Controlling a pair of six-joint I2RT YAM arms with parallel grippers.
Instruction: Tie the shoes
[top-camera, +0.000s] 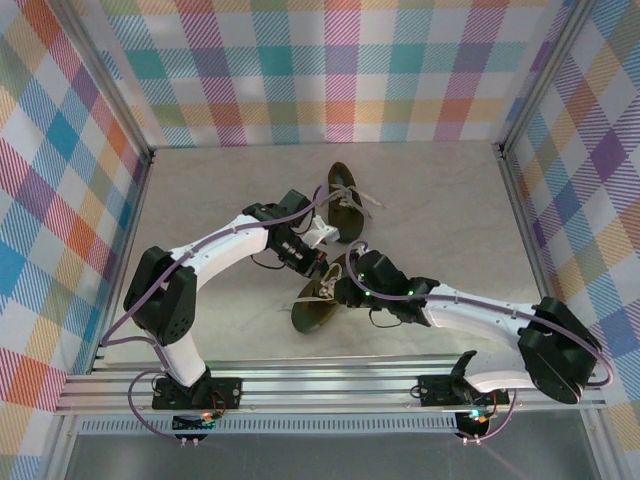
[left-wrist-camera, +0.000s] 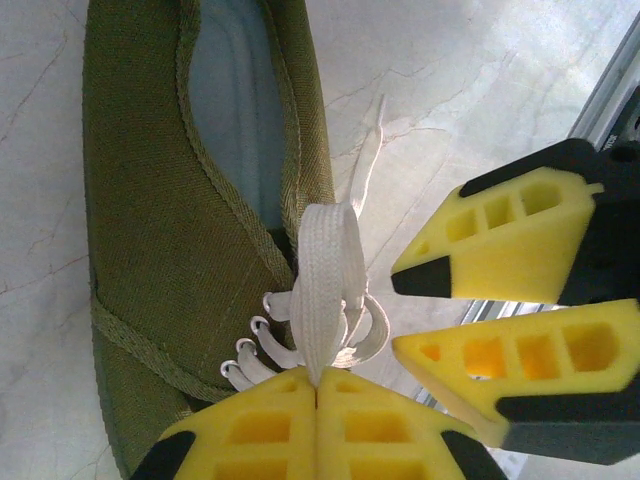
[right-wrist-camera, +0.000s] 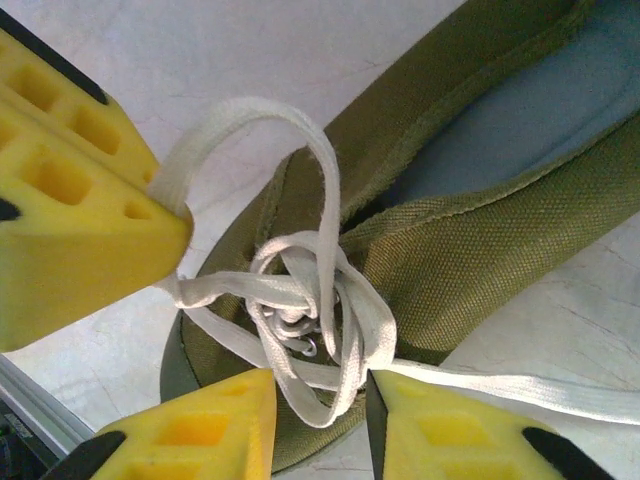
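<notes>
Item: two olive shoes on the table (top-camera: 450, 220), between plaid walls (top-camera: 340, 70). The near shoe (top-camera: 312, 312) lay at the middle of the table, just ahead of my wrists. The far shoe (top-camera: 343, 190) lay at its 12 o'clock, close by but apart, with loose cream laces spilling toward 3 o'clock. Both my arms reached in over the near shoe, the left from 9 o'clock and the right from 4 o'clock. My left gripper (left-wrist-camera: 317, 385) was closed, its yellow pads pressed together on a flat loop of lace (left-wrist-camera: 325, 270) that stood up from the eyelets. In the left wrist view the near shoe filled the 9 o'clock side, and a free lace end trailed over the table toward 1 o'clock. My right gripper (right-wrist-camera: 322, 410) had its fingers parted. From its own wrist, the knotted lace lay over the shoe's throat just beyond the tips, and the lowest turn of lace sat in the gap between the pads, not visibly pinched. One strand ran off along the table toward 3 o'clock. The loop arched from the knot up to my left pads at 9 o'clock in that view. The right fingers stood at 3 o'clock in the left wrist view, just beside the held loop.
</notes>
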